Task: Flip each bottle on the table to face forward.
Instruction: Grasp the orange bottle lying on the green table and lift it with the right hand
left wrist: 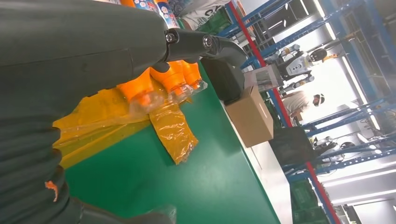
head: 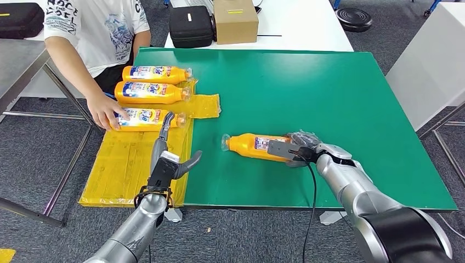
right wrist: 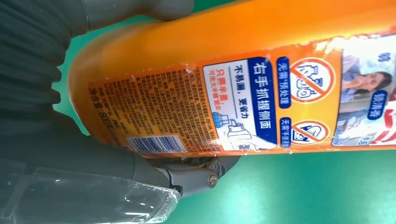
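An orange bottle (head: 252, 146) lies on its side on the green table (head: 329, 93), clear cap toward the left. My right hand (head: 296, 149) grips its base end; up close its back label with a barcode (right wrist: 224, 107) faces the camera, with my fingers (right wrist: 187, 175) wrapped around the bottle. Three more orange bottles (head: 153, 73) (head: 151, 92) (head: 147, 118) lie in a row on yellow plastic sheeting (head: 131, 164) at the left. My left hand (head: 171, 159) hovers open over the sheeting, just in front of the nearest bottle. The bottle caps (left wrist: 163, 86) appear in the left wrist view.
A person stands at the back left with a hand (head: 105, 111) on the nearest bottle of the row. A black case (head: 190, 26) and a cardboard box (head: 236, 21) stand on a white table behind. The table's near edge runs below my hands.
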`<state>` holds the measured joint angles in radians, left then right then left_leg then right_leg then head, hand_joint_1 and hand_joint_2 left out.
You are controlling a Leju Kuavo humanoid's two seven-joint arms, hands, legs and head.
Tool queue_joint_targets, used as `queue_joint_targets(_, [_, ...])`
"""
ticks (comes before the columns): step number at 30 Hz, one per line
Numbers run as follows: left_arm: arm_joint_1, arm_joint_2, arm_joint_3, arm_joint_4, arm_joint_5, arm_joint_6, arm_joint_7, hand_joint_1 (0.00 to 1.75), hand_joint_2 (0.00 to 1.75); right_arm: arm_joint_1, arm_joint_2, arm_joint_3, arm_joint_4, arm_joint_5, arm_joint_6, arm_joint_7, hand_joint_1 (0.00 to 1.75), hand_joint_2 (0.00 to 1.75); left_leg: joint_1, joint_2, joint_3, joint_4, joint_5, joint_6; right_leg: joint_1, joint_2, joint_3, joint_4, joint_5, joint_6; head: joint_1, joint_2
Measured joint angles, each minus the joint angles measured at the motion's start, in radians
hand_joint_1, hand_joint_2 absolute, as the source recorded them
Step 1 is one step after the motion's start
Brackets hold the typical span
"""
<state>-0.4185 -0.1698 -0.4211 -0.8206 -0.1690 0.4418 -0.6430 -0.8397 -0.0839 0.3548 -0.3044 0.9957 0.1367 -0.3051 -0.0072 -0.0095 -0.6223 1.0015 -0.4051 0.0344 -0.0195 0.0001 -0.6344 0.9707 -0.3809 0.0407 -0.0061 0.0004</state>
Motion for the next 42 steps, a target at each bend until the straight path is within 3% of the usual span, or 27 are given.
queue_joint_targets(14, [0.022, 0.004, 0.021, -0.021, -0.007, -0.01, 0.016, 0.0, 1.75, 0.019, 0.012, 0.0, -0.011, -0.004, -0.046, -0.09, 1.75, 1.75, 0.0, 0.0, 0.0, 0.0, 0.0, 0.0, 0.0, 0.0, 0.0, 0.0, 0.0, 0.0, 0.0, 0.0])
queue_joint_targets(20, [0.056, 0.01, 0.054, -0.066, 0.028, -0.011, 0.02, 0.0, 1.75, 0.075, 0.045, -0.028, -0.079, -0.105, -0.198, -0.262, 1.75, 1.75, 0.0, 0.001, -0.001, 0.0, 0.0, 0.0, 0.001, 0.0, 0.0, 0.0, 0.0, 0.0, 0.0, 0.0])
queue_joint_targets(24, [0.075, 0.017, 0.093, -0.101, 0.101, -0.033, 0.031, 0.0, 1.75, 0.14, 0.082, -0.058, -0.183, -0.173, -0.291, -0.308, 1.75, 1.75, 0.002, 0.0, -0.001, 0.0, 0.0, 0.0, 0.002, 0.0, -0.001, 0.0, -0.001, -0.001, 0.0, 0.0])
queue_joint_targets(33, [0.103, 0.035, 0.167, -0.174, 0.308, -0.181, 0.093, 0.0, 1.75, 0.263, 0.117, -0.121, -0.357, -0.278, -0.345, -0.335, 1.75, 1.75, 0.001, -0.001, -0.001, 0.0, 0.0, 0.0, 0.001, 0.0, -0.001, 0.0, -0.001, -0.001, 0.0, 0.0])
queue_joint_targets(42, [0.134, 0.068, 0.184, -0.247, 0.624, -0.555, 0.254, 0.0, 1.75, 0.351, 0.132, -0.155, -0.453, -0.351, -0.332, -0.376, 1.75, 1.75, 0.002, 0.0, -0.001, -0.001, 0.0, -0.001, 0.002, 0.0, -0.001, 0.0, -0.001, -0.001, 0.0, 0.0])
